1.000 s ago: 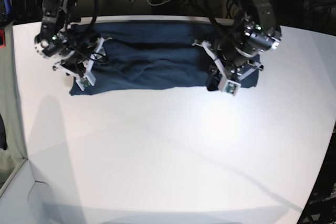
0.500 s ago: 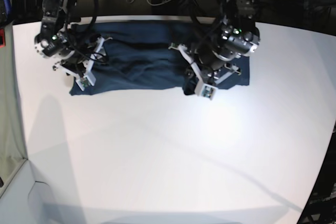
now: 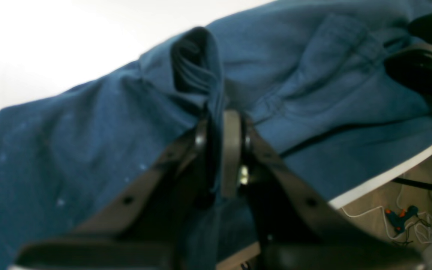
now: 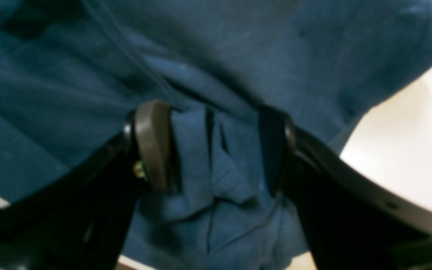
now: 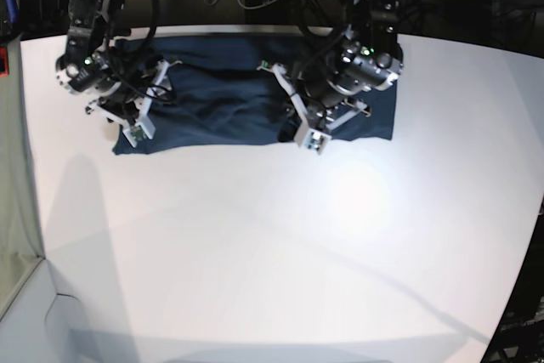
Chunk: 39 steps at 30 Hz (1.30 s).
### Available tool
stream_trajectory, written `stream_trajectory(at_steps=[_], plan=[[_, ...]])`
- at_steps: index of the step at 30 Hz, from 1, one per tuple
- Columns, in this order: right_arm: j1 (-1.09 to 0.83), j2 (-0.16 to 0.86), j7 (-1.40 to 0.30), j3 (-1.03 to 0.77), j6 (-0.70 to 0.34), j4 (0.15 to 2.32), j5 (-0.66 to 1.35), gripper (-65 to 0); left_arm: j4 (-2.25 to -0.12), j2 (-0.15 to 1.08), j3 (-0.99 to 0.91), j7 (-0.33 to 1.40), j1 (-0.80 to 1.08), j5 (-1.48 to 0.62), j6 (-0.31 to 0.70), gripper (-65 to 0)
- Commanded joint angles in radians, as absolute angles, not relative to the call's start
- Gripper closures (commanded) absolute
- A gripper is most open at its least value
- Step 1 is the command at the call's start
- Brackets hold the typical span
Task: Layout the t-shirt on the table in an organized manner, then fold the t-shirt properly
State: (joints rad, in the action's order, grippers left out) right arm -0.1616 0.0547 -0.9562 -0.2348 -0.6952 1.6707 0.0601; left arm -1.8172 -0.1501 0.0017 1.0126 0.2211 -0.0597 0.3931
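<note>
t-shirt (image 5: 229, 99): dark navy, spread as a wide band along the far side of the table (image 5: 272, 244), wrinkled in the middle.
left gripper (image 3: 219, 150): jaws pressed together, a bunched fold of cloth is pinched between them, lifted off the shirt's surface.
right gripper (image 4: 216, 150): jaws held wide apart, raised above the cloth, rumpled fabric is seen between the pads; a grip cannot be told.
</note>
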Motion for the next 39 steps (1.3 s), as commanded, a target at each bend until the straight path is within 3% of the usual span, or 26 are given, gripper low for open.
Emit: stream_trajectory(at_steps=[1,10,12,17,20,26,30,34,35,39], plan=[[-0.168,0.058,-1.009,-0.236,-0.698,1.664,0.007,-37.0,-1.831,-0.157,0.004,0.993,0.211,-0.077,0.395,-0.5],[-0.168,0.059,-1.009,-0.236,-0.698,1.664,0.007,-37.0,-1.836,-0.157,0.01,1.003,0.211,-0.081,0.404,-2.2],[-0.168,0.059,-1.009,-0.236,-0.698,1.664,0.007,-37.0,-1.84,-0.157,0.021,1.003,0.211,-0.081,0.401,-8.6],[-0.17,0.061,-1.009,-0.236,-0.698,1.664,0.007,-37.0,-1.842,-0.157,0.021,1.001,0.211,-0.082,0.404,-36.8],[-0.168,0.061,-1.009,-0.236,-0.698,1.664,0.007,-37.0,-1.842,-0.157,0.018,1.0,0.211,-0.136,0.404,-44.0],[-0.166,0.059,-1.009,-0.236,-0.698,1.664,0.007,-37.0,-1.905,-0.142,0.002,0.993,0.197,-0.325,0.404,-37.3],[-0.165,0.059,-1.009,-0.237,-0.698,1.672,0.008,-37.0,-1.965,-0.128,-0.11,1.003,0.197,-0.398,0.403,-23.2],[-0.163,0.059,-1.009,-0.24,-0.698,1.673,0.008,-37.0,-1.949,-0.088,-0.263,1.003,0.189,-0.403,0.398,-2.3],[-0.163,0.059,-1.009,-0.24,-0.698,1.673,0.008,-37.0,-1.934,-0.076,-0.294,1.003,0.189,-0.409,0.398,0.0],[-0.165,0.059,-1.009,-0.242,-0.698,1.69,0.01,-37.0,-1.883,-0.01,-0.414,1.004,0.191,-0.414,0.4,0.0]])
